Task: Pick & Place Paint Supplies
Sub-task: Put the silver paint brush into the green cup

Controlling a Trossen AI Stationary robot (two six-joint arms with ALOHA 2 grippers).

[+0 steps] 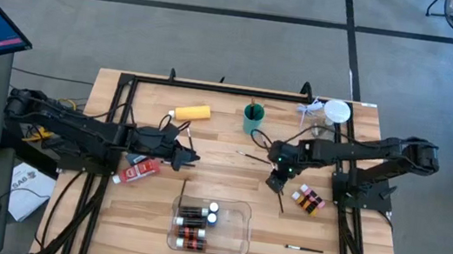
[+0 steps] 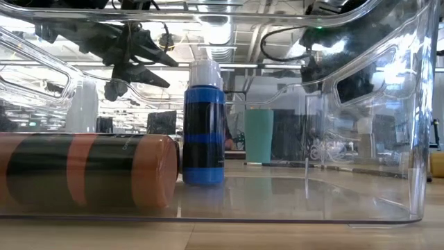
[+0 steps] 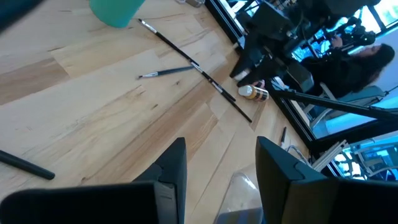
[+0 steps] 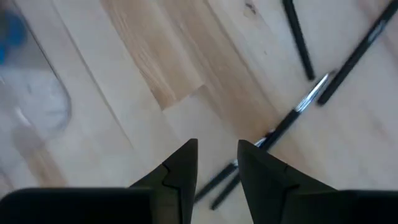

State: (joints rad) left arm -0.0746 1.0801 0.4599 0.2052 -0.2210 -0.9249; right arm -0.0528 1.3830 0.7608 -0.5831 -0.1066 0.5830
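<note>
My right gripper [image 1: 276,184] [image 4: 217,146] points steeply down over long dark-handled brushes [image 1: 271,172] [image 4: 283,127] that lie on the table right of centre. Its fingers stand a little apart with nothing between them. A short brush [image 1: 245,156] [image 3: 165,72] lies just to the left. My left gripper [image 1: 190,159] [image 3: 221,146] hovers open left of centre, holding nothing. The clear tray [image 1: 239,234] near the front holds several small bottles [image 1: 195,221]; in the low view a blue one [image 2: 203,125] stands upright and a brown one [image 2: 90,170] lies on its side.
A yellow bottle [image 1: 191,114] and a teal cup [image 1: 252,118] sit toward the back. A red tube [image 1: 140,171] lies under the left arm. Small bottles [image 1: 309,199] lie beside the right arm's base, and another brush [image 1: 303,249] lies near the front right. A black frame [image 1: 214,87] borders the far edge.
</note>
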